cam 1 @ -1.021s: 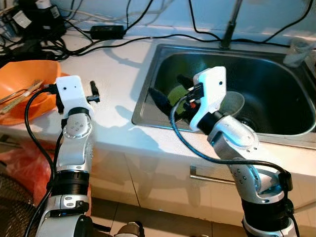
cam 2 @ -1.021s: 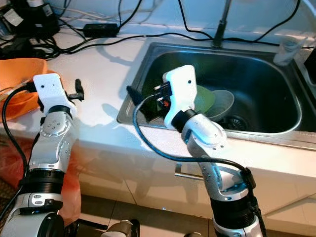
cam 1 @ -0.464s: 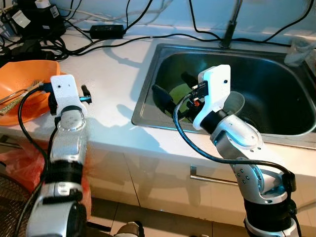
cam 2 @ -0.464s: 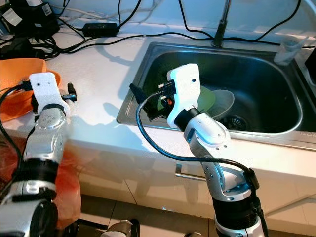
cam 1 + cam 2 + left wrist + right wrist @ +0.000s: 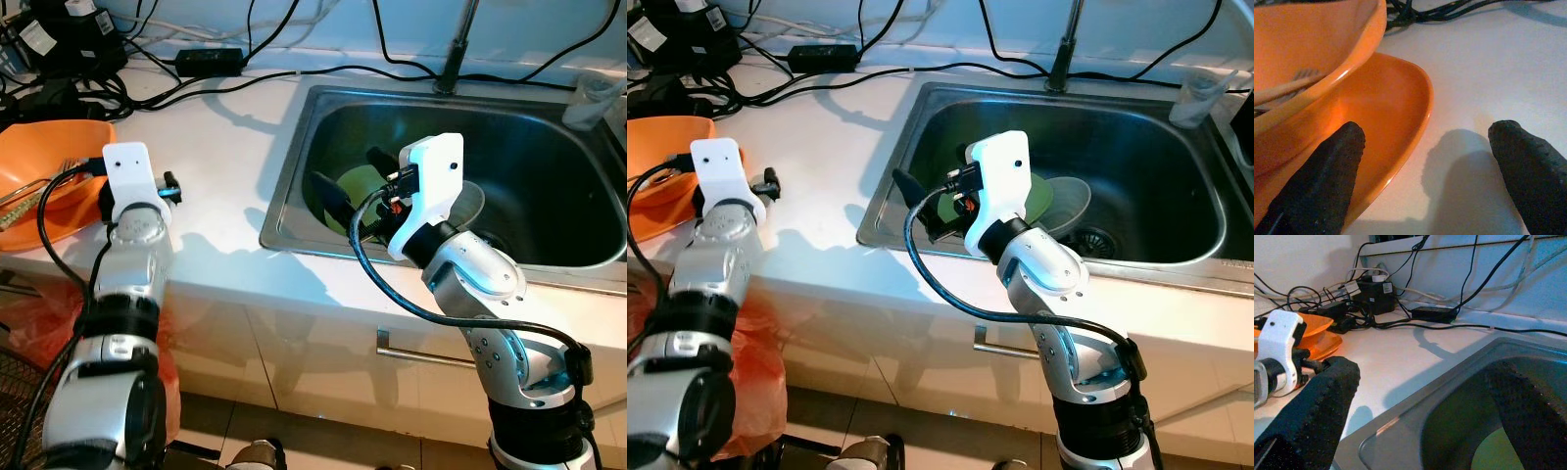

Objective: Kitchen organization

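Since a second ago the left gripper point(image 5: 1425, 171) has drawn back toward the orange bowls point(image 5: 44, 166) at the countertop's left edge, fingers spread wide, empty. Right gripper point(image 5: 353, 186), also wide, hangs over the sink's point(image 5: 294, 147) front-left corner above the green plate point(image 5: 1038, 196). That plate is probably rigid, slick, breakable; grip its rim.

A glossy white worktop point(image 5: 225, 147) runs under bright light, with a stainless steel sink basin point(image 5: 549, 211) sunk into it. Black cables point(image 5: 294, 73) trail along the pale blue wall point(image 5: 1508, 279) behind. Below the worktop edge stand white cabinet fronts point(image 5: 323, 362) with a metal bar handle point(image 5: 416, 354), above a beige tiled floor point(image 5: 294, 441).
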`<state>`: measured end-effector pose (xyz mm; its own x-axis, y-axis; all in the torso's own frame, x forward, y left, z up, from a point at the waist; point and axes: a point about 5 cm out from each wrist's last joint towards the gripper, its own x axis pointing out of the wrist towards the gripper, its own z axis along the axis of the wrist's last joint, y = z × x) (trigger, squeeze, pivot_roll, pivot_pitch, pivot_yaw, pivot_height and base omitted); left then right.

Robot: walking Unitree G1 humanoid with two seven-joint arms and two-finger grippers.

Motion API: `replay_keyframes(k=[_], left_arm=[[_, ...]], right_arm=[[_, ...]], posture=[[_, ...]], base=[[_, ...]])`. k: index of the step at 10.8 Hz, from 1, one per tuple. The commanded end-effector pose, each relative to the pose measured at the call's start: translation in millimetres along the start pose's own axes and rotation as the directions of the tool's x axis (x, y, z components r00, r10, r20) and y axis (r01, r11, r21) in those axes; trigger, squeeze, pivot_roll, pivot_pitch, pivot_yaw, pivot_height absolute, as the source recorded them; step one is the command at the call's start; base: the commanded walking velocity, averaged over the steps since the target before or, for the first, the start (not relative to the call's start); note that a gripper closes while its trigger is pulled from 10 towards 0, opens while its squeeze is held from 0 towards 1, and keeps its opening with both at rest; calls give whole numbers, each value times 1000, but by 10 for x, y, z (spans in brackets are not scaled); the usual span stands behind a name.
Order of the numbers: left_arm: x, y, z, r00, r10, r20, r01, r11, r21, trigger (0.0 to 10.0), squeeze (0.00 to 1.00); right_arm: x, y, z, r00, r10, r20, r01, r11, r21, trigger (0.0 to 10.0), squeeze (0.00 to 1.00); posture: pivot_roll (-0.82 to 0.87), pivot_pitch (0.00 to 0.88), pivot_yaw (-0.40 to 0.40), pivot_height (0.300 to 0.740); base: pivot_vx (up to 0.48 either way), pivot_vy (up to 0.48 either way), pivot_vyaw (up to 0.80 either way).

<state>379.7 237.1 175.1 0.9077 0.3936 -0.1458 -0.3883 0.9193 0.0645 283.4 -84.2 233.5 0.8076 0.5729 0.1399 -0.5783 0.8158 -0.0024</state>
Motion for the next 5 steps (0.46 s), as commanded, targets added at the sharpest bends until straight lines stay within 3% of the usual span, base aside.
replay_keyframes(k=[1,5], left_arm=[[26,13,-48,998,-19,-56,17,999,-39,10000,0],[81,1,-62,988,-60,-140,32,981,-189,10000,0]], right_arm=[[-19,8,49,1000,8,13,-8,1000,-4,10000,0],[-22,-4,49,1000,4,10,-4,1000,-15,10000,0]], posture=[[-18,106,46,740],[-23,96,48,740]], base=[[0,0,0],[0,0,0]])
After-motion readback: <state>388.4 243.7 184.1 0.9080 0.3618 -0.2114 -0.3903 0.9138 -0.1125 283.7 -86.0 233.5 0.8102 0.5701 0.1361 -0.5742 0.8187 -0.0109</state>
